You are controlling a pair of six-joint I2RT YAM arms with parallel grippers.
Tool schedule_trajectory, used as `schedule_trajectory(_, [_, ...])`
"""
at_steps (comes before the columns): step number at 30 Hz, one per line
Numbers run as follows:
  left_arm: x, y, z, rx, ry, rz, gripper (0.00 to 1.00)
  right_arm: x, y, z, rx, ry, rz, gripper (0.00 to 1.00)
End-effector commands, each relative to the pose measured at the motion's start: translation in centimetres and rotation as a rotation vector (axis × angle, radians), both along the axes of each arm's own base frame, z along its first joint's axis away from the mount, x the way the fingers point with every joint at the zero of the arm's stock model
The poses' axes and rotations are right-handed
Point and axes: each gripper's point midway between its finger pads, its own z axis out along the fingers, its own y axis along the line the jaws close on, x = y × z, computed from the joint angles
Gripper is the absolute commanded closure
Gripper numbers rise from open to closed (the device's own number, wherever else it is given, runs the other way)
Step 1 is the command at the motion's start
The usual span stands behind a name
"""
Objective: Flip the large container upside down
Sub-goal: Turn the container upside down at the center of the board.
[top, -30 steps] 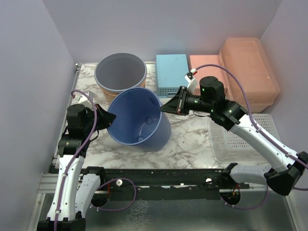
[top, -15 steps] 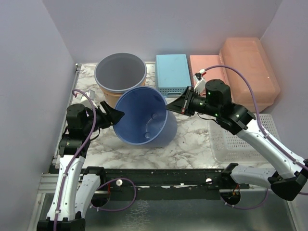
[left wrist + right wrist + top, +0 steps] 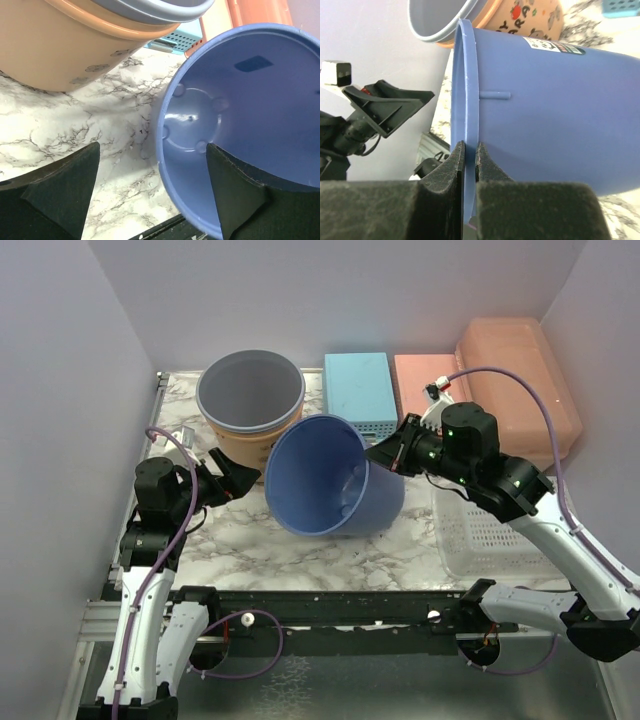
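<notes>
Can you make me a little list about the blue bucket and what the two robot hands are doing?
blue bucket: tipped over, mouth facing the left arm
right gripper: fingers pinched shut on the blue bucket's rim
left gripper: fingers wide open, holding nothing, near the bucket's mouth
orange bucket: upright behind the blue one, grey bucket sitting inside it
table: white marble pattern

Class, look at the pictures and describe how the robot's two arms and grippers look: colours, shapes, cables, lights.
The left arm and right arm have white shells between black joints. A purple cable loops along each. Small green lights dot the right arm's black joints. The left gripper and right gripper have matte black, wedge-shaped fingers.
</notes>
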Motion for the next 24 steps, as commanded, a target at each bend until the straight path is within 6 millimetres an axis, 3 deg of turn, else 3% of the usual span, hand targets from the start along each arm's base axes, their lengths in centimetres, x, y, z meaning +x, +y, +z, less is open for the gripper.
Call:
schedule_trajectory(1, [0.1, 0.4, 1.7, 0.005, -0.05, 0.034, 0.12, 0.6, -1.9, 3.3, -0.032, -0.134, -0.061, 0.99])
schedule_trajectory(8, [0.3, 1.2, 1.6, 0.029, -0.049, 0.077, 0.1, 1.2, -2.5, 3.3, -0.128, -0.175, -0.054, 1.0])
schedule_trajectory(14, [0.3, 1.7, 1.5, 0.042, -0.047, 0.105, 0.09, 1.3, -2.5, 1.0, -0.216, -0.139, -0.025, 0.99])
schedule_trajectory(24, [0.4, 1.7, 1.2, 0.041, -0.032, 0.106, 0.09, 0.8, -0.5, -2.9, -0.239, -0.051, 0.077, 1.0])
